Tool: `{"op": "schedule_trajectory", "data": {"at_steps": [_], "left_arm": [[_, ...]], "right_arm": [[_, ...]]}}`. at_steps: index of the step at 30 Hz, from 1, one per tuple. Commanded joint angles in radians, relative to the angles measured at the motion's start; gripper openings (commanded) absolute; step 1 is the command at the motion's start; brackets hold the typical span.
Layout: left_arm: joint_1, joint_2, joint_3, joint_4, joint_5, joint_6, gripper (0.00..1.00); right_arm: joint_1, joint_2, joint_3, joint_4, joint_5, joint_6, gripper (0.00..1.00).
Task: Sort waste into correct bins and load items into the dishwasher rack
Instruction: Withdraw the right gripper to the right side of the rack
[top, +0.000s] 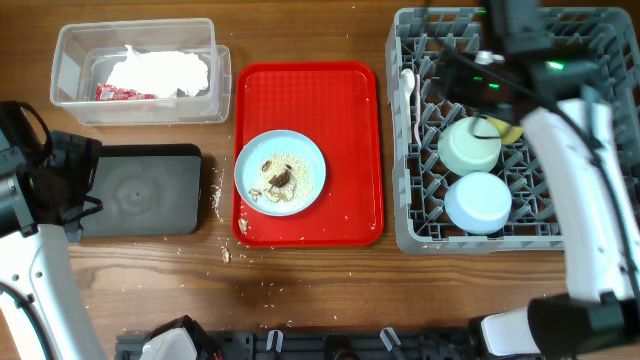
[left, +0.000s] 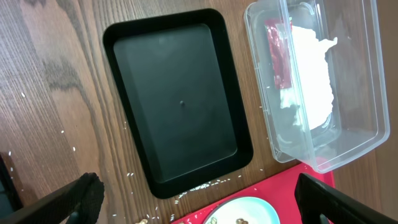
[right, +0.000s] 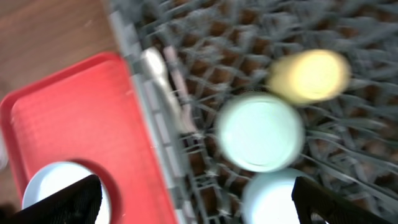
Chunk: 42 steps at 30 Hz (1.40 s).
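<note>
The pale blue plate (top: 280, 172) with brown-and-white food scraps (top: 277, 179) sits on the red tray (top: 350, 150). The clear tub (top: 70, 60) holds white napkins (top: 160, 72) and the red wrapper (top: 125, 93); both show in the left wrist view (left: 311, 74). The black tray (top: 140, 190) (left: 180, 99) lies below it, holding nothing. The grey rack (top: 420, 230) holds the mint-green bowl (top: 469, 145), light blue bowl (top: 478, 203), yellow cup (top: 508, 130) and white utensils (top: 410, 90). My left gripper (left: 196, 199) is open above the black tray's left edge. My right gripper (right: 193, 199) is open above the rack.
Crumbs (top: 222, 195) are scattered on the wooden table between the black tray and the red tray, and below the red tray (top: 230, 255). The right wrist view is blurred; it shows the red tray (right: 68, 118) left of the rack.
</note>
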Motion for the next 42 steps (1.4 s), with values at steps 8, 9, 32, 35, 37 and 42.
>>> {"op": "schedule_trajectory", "data": {"at_steps": [8, 9, 32, 35, 37, 42], "left_arm": [[0.006, -0.002, 0.0, 0.003, -0.01, 0.006, 1.0], [0.006, -0.002, 0.0, 0.003, -0.01, 0.006, 1.0], [0.006, -0.002, 0.0, 0.003, -0.01, 0.006, 1.0], [0.006, -0.002, 0.0, 0.002, -0.01, 0.006, 1.0], [0.006, -0.002, 0.0, 0.003, -0.01, 0.006, 1.0], [0.006, -0.002, 0.0, 0.003, -0.01, 0.006, 1.0]], "right_arm": [[-0.447, -0.021, -0.005, -0.142, -0.054, -0.017, 1.0], [-0.467, -0.021, -0.005, -0.141, -0.051, -0.016, 1.0], [-0.491, -0.021, -0.005, -0.082, -0.052, -0.013, 1.0], [-0.491, -0.021, -0.005, -0.082, -0.052, -0.013, 1.0], [-0.491, -0.021, -0.005, -0.082, -0.052, -0.013, 1.0], [-0.491, -0.021, -0.005, -0.082, -0.052, -0.013, 1.0]]}}
